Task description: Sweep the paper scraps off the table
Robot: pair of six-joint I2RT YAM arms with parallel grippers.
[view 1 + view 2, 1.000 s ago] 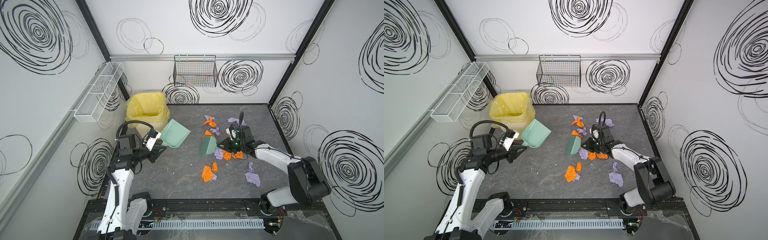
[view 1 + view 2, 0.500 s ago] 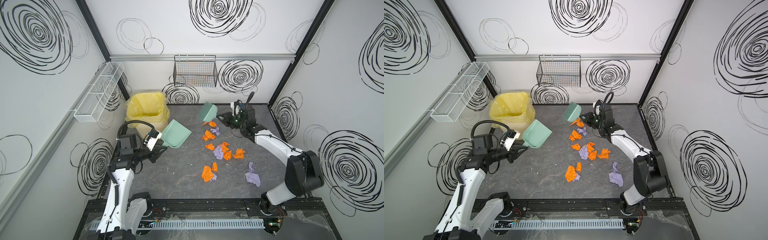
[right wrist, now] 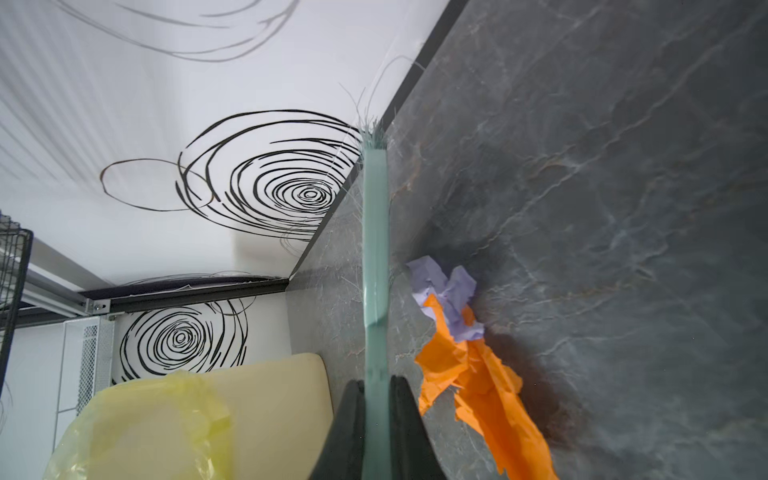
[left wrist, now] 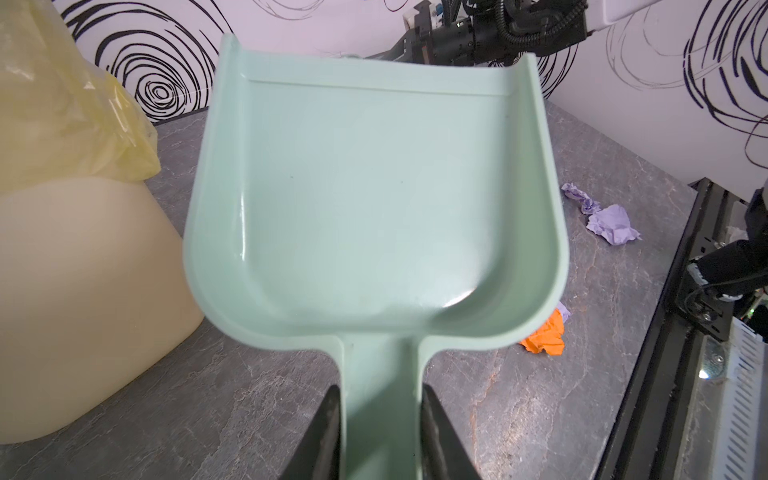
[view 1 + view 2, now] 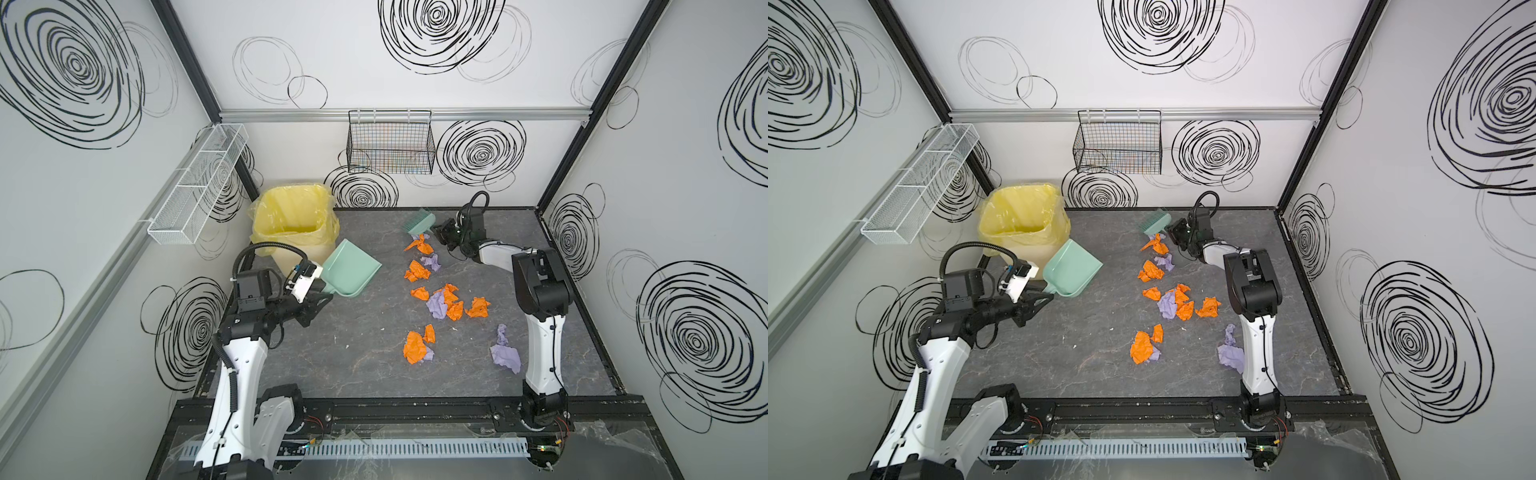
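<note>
Okay, the paper scraps [image 5: 436,305] look light and springy, strewn on the counter [image 5: 353,361] well beyond the mouth of the dustpan [image 5: 353,272]: don't pinch, push low with the brush [image 5: 419,222] your right fingers [image 3: 347,436] clamp; left fingers [image 4: 324,436] clamp the dustpan handle.

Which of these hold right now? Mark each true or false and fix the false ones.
1. The left pincer grips the mint-green dustpan by its handle. True.
2. The dustpan holds orange scraps. False: it is empty.
3. The right pincer is shut on the brush. True.
4. The yellow-lined bin stands at the back right. False: the bin is at the back left.
5. Paper scraps lie on the table. True.
</note>
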